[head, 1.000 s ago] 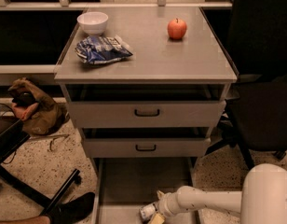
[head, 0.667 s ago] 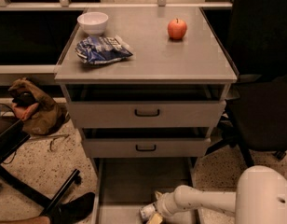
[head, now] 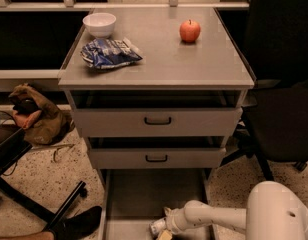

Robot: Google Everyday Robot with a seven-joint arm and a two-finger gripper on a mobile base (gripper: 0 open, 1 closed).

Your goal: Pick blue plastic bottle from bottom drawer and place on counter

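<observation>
The bottom drawer is pulled out at the foot of the cabinet, its grey floor showing. The blue plastic bottle lies on its side near the drawer's front, white cap toward the left. My gripper is at the end of the white arm that reaches in from the right, and it is right at the bottle, touching it. The counter is the flat grey top of the cabinet, far above the gripper.
On the counter are a white bowl, a blue-and-white snack bag and a red apple. Two drawers with black handles sit ajar above. A black chair stands right; a brown bag and chair legs lie left.
The arm has shifted slightly left and down along the drawer's front, staying at the bottle. Nothing on the counter has moved.
</observation>
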